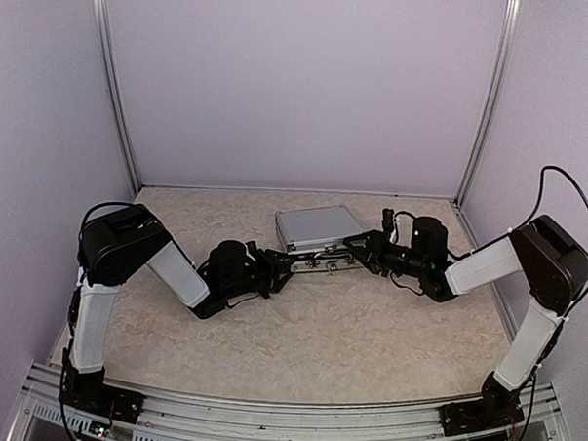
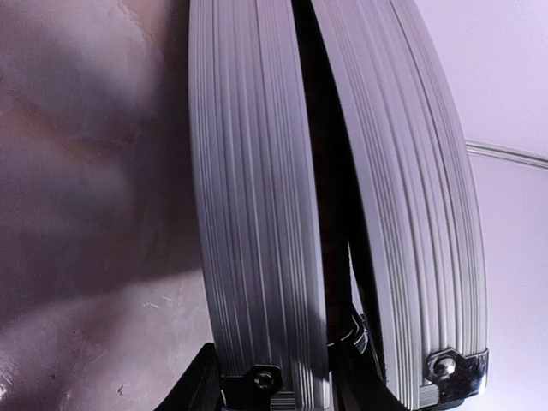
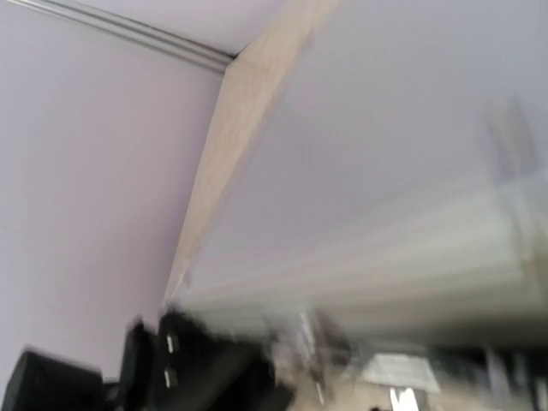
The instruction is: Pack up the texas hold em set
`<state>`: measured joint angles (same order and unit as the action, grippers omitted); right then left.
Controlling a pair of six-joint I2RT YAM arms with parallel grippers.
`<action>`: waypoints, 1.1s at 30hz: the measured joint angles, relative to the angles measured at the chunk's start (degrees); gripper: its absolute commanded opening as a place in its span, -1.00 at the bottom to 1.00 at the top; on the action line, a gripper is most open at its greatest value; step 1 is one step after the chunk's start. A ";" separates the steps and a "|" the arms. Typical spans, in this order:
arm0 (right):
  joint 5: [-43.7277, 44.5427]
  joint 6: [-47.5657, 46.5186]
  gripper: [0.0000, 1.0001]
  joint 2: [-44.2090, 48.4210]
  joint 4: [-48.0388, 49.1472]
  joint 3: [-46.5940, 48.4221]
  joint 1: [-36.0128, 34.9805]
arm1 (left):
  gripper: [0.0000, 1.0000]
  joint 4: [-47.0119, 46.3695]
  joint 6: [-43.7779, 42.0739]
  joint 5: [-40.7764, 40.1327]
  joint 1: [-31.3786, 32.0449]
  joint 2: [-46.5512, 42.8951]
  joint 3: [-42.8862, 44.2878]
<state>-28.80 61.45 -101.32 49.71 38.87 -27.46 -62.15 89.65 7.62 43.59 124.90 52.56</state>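
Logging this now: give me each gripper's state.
Left gripper: closed on one shell of the case.
Right gripper: at the case's front edge; open or closed cannot be told.

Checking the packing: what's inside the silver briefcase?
Only a narrow dark gap shows between the two halves of the briefcase. It is almost shut, so whatever is inside is hidden.

One briefcase [image 1: 316, 227]; two claws: left claw [image 1: 288, 262], right claw [image 1: 357, 254].

The briefcase [image 1: 316, 227] is ribbed silver, the table [image 1: 348, 330] mottled beige, the walls [image 1: 300, 84] pale lilac.
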 measured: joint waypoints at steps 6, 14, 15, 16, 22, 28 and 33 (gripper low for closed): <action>1.81 -9.35 -0.01 1.16 -13.44 9.90 1.01 | -0.23 -0.79 -0.13 0.17 0.00 0.00 -0.74; -0.04 -15.34 0.00 1.16 -19.45 11.78 1.07 | -0.21 -1.14 -0.15 -0.11 0.11 0.04 -1.64; -0.26 -15.54 0.00 1.16 -19.47 11.63 1.07 | -0.21 -1.18 -0.17 -0.09 0.17 0.07 -1.77; -0.44 -15.74 0.00 1.20 -19.43 11.30 1.07 | -0.21 -1.18 -0.15 -0.09 0.24 0.09 -1.86; -0.52 -16.59 0.01 3.45 -20.59 6.93 1.14 | -0.15 -1.27 -0.02 -0.04 0.92 0.11 -2.19; -0.68 -16.68 0.02 4.48 -21.81 3.58 1.14 | -0.04 -1.40 0.39 -0.11 1.01 0.31 -2.51; -1.36 -16.68 0.05 4.37 -21.35 3.43 1.16 | 0.03 -1.70 0.85 -0.22 1.01 0.74 -2.80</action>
<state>-30.15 44.77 -96.95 28.36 42.30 -26.30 -63.86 90.50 7.40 44.60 125.64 49.76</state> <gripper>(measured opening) 0.518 0.508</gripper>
